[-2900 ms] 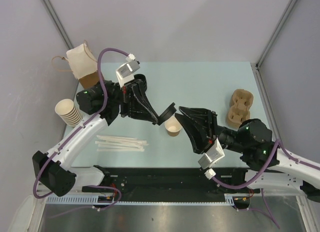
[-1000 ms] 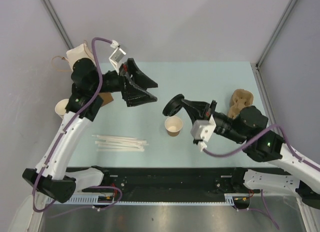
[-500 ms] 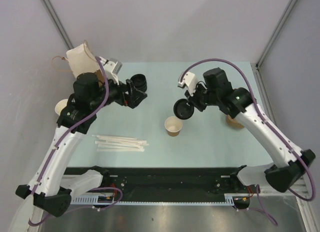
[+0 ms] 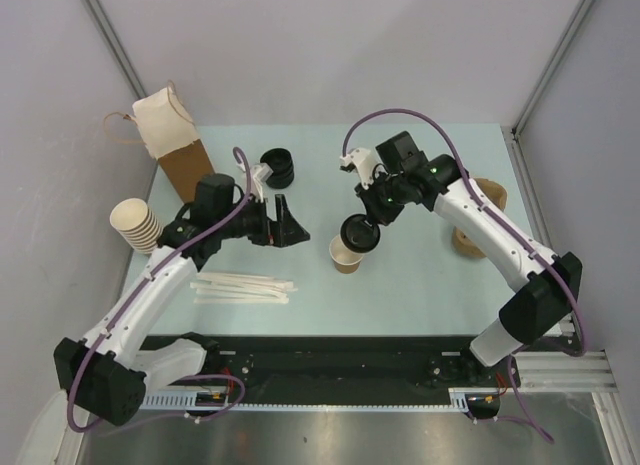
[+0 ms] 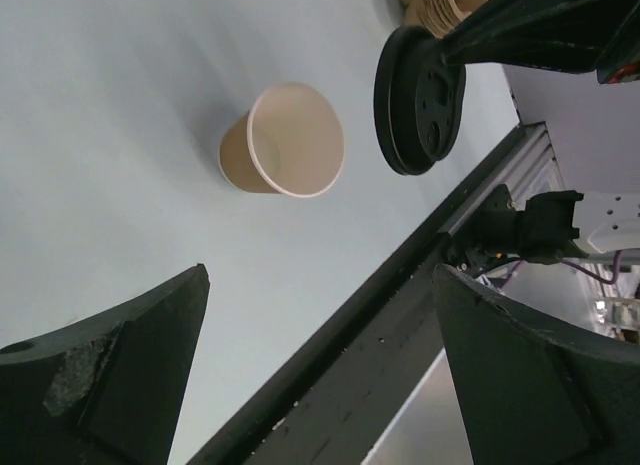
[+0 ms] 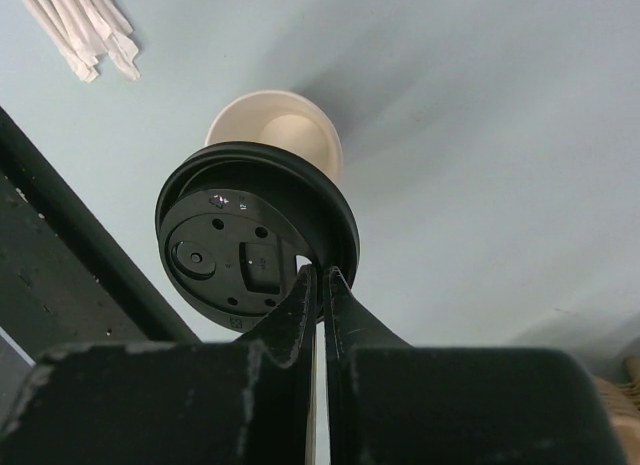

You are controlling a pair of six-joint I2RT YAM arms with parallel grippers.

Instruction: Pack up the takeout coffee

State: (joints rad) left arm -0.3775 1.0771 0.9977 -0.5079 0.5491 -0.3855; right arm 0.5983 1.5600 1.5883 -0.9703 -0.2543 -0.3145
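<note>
The takeout coffee cup (image 4: pixel 346 256), small and kraft-brown, stands open-topped near the table's middle; it also shows in the left wrist view (image 5: pixel 283 140) and in the right wrist view (image 6: pixel 275 125). My right gripper (image 4: pixel 371 219) is shut on the rim of a round black lid (image 4: pixel 360 233), holding it tilted just above and to the right of the cup's mouth. That lid (image 6: pixel 235 250) hangs in front of the shut fingertips of the right gripper (image 6: pixel 320 275). The left gripper (image 4: pixel 288 226) hovers open and holds nothing, left of the cup. In its own view the left gripper (image 5: pixel 320 275) faces cup and lid (image 5: pixel 418 103).
A paper bag (image 4: pixel 170 135) stands at the back left, with a stack of cream cups (image 4: pixel 135 225) in front of it. Loose black lids (image 4: pixel 277 167) sit at the back centre. White straws (image 4: pixel 240 285) lie front left. A brown cup carrier (image 4: pixel 488 192) sits right, partly behind the right arm.
The right arm has brought the black lid down and left, close over the cup. The left arm has dropped lower and moved toward the cup, its jaws opening.
</note>
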